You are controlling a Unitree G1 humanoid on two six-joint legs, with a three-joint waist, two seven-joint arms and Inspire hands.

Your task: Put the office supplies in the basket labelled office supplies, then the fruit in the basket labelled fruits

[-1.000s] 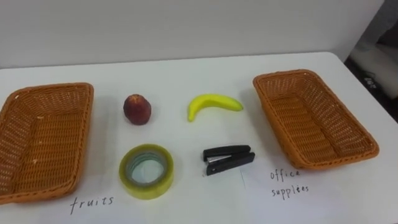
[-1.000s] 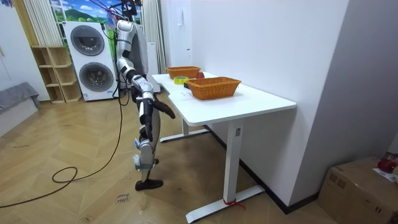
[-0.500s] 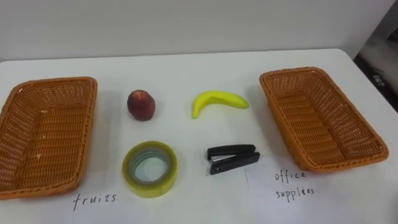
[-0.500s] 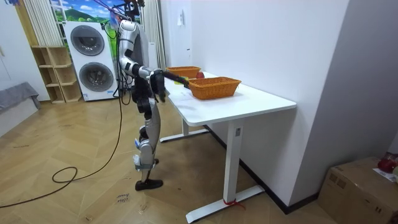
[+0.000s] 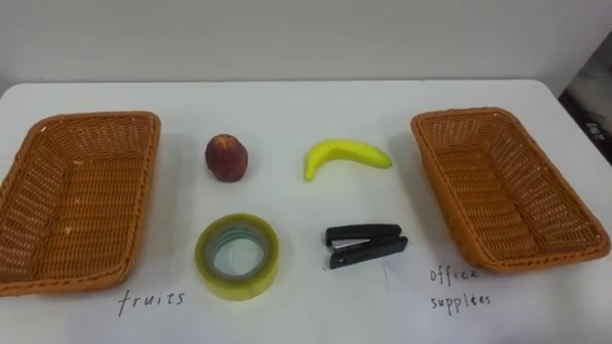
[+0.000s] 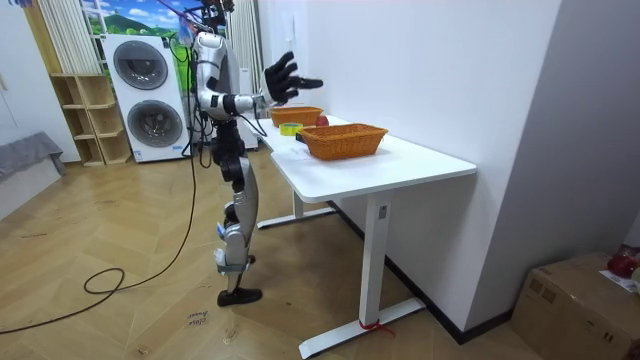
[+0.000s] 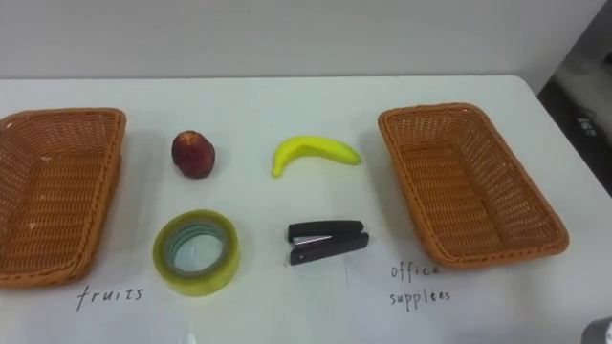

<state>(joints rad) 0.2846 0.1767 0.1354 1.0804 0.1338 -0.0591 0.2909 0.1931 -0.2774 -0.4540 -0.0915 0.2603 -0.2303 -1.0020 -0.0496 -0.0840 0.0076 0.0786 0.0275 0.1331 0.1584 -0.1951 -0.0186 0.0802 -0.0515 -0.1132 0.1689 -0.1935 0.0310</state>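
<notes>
From across the room, the robot stands at the white surface (image 5: pixel 287 105) with its right hand (image 6: pixel 283 78) lifted, fingers spread and empty, seemingly poised to reach, while the peach (image 5: pixel 227 157), banana (image 5: pixel 346 156), tape roll (image 5: pixel 237 255) and stapler (image 5: pixel 363 245) lie mid-frame, unsorted, between the empty left basket (image 5: pixel 67 201) and right basket (image 5: pixel 497 191).

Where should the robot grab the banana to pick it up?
Probably around the middle of the banana, coming straight down from above. It lies flat on the table, arching away from the robot, so a grip closing front to back would span its narrow width. The peach and the stapler lie apart from it, leaving room.
</notes>
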